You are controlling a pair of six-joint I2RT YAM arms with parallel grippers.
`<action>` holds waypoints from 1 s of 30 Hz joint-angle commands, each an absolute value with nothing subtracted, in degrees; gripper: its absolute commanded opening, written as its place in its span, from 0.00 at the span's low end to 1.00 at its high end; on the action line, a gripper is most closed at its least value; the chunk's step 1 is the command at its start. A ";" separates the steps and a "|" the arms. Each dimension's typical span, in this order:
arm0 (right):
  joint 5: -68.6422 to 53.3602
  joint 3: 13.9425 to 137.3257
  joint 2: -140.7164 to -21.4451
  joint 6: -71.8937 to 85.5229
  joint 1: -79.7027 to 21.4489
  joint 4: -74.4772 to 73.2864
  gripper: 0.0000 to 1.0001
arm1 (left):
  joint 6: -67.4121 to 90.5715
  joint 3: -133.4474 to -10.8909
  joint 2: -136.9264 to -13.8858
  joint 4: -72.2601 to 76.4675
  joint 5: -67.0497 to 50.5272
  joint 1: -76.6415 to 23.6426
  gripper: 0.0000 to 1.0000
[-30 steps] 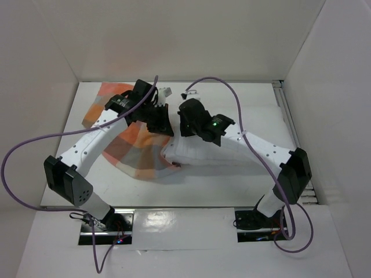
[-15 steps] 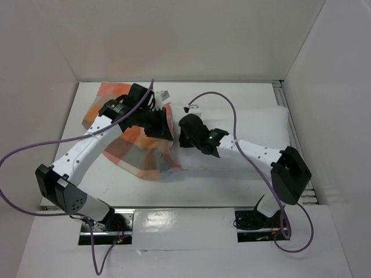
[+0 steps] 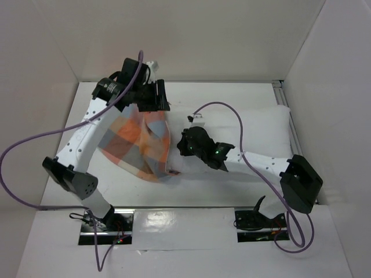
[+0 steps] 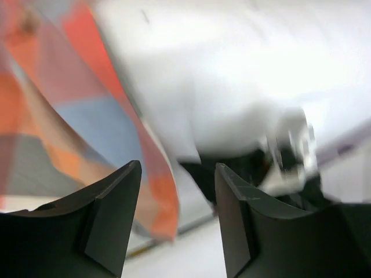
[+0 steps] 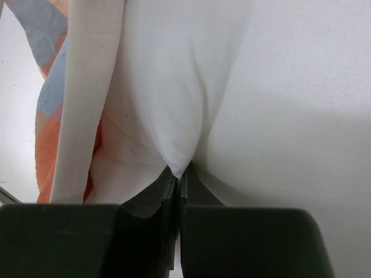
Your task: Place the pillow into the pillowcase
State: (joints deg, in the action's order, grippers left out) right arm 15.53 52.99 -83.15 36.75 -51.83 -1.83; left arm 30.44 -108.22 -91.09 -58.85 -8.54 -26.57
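Observation:
The checked orange, blue-grey and tan pillowcase (image 3: 139, 145) lies bunched at the table's left-centre, and its cloth (image 4: 69, 116) fills the left of the left wrist view, blurred. The plump white pillow (image 3: 264, 130) lies to the right, its left end at the case's mouth. My left gripper (image 3: 155, 97) is raised over the far end of the case. In its wrist view the left gripper (image 4: 177, 168) stands open with nothing between its fingers. My right gripper (image 3: 188, 146) is shut on a pinch of pillow fabric (image 5: 179, 116), with the case's edge (image 5: 49, 92) just to its left.
White walls enclose the white table (image 3: 232, 95) on three sides. A metal rail (image 3: 285, 101) runs along the right edge. Purple cables (image 3: 229, 110) loop above both arms. The arm bases stand at the near edge.
My left gripper has opened, let go of the pillowcase and drawn back toward the far left. My right gripper, still shut on the pillow, has moved down and toward the near edge.

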 commanded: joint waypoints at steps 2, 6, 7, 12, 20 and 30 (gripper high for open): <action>18.45 53.00 -83.94 35.69 -55.01 -4.83 0.00 | 31.46 -119.33 -101.84 -61.87 6.48 -25.49 0.69; 19.60 54.23 -85.16 35.16 -55.02 -4.83 0.00 | 31.46 -127.69 -114.40 -64.86 13.44 -24.26 0.74; 20.12 54.23 -85.17 35.16 -55.63 -4.83 0.00 | 30.33 -129.01 -115.74 -64.34 13.45 -24.26 0.74; 20.13 55.55 -85.78 34.63 -55.63 -5.45 0.00 | 30.14 -131.40 -122.07 -64.34 14.33 -23.73 0.72; 20.65 55.55 -86.31 34.63 -56.16 -5.45 0.00 | 26.46 -134.55 -123.13 -60.83 8.45 -24.95 0.00; 35.22 61.25 -88.76 40.15 -55.29 -5.54 0.00 | 26.62 -138.60 -121.37 -51.95 -33.74 -31.28 0.00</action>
